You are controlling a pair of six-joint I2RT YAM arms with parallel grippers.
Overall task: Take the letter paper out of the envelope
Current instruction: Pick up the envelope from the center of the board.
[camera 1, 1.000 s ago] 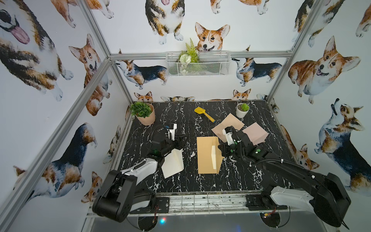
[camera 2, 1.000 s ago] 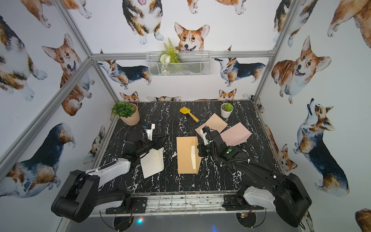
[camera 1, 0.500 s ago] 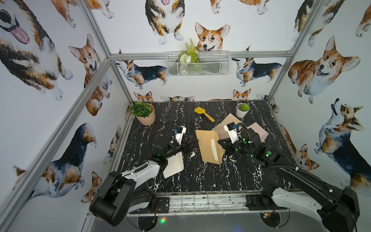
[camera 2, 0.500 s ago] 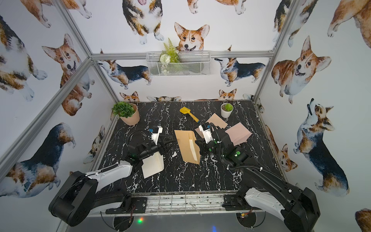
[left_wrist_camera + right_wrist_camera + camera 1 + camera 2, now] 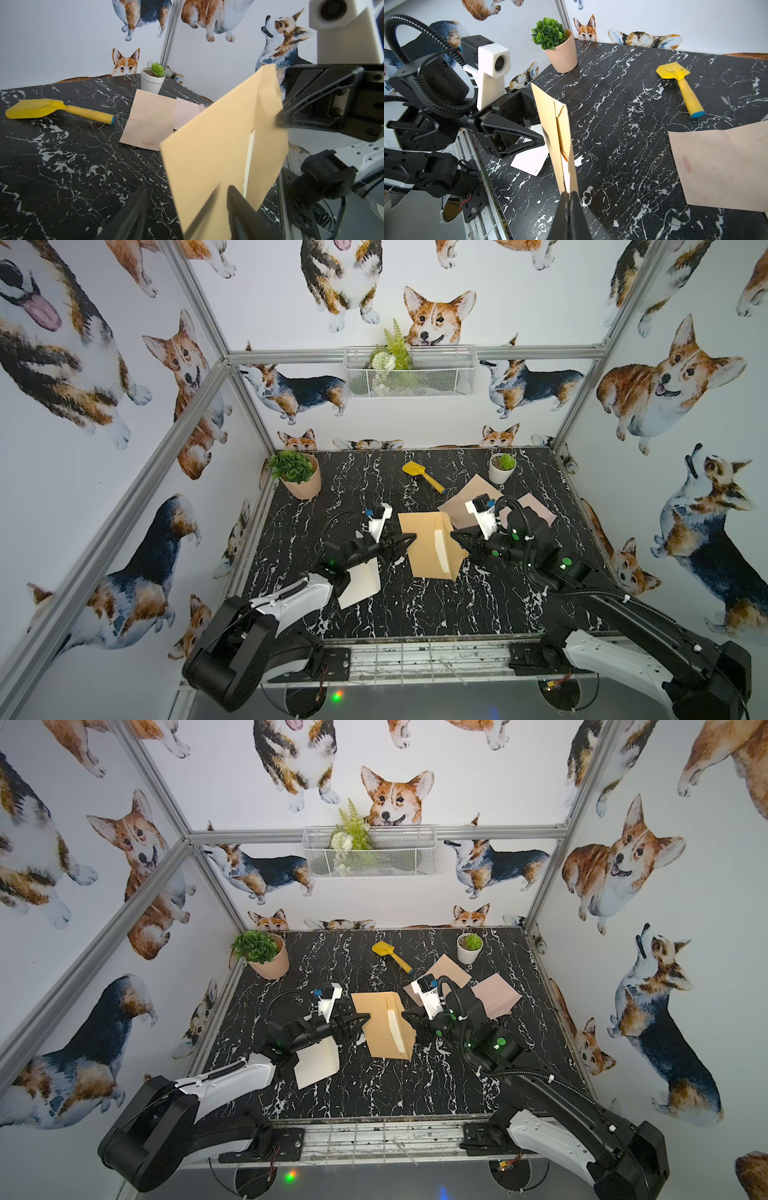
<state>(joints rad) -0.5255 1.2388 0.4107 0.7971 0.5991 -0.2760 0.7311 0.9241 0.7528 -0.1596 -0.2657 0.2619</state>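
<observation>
In both top views the tan envelope (image 5: pixel 424 547) (image 5: pixel 382 1027) stands raised off the black marble table (image 5: pixel 415 614) at the centre of the frame, tilted, between the two arms. The right gripper (image 5: pixel 455 536) is clamped on the envelope's right edge. In the right wrist view its jaws (image 5: pixel 569 193) are pressed together at the bottom centre of the frame, with the envelope rising edge-on from between them. The left gripper (image 5: pixel 405 547) is at the envelope's left edge with its jaws parted. In the left wrist view the two dark fingers (image 5: pixel 135 207) stand wide apart at the bottom of the frame, and the envelope's lower corner runs down between them. Whether either finger presses on it cannot be told. The letter paper (image 5: pixel 441 549) (image 5: pixel 249 153) sits inside the envelope, showing only as a thin cream strip along the open flap. A folded white sheet (image 5: pixel 361 583) lies flat under the left arm.
</observation>
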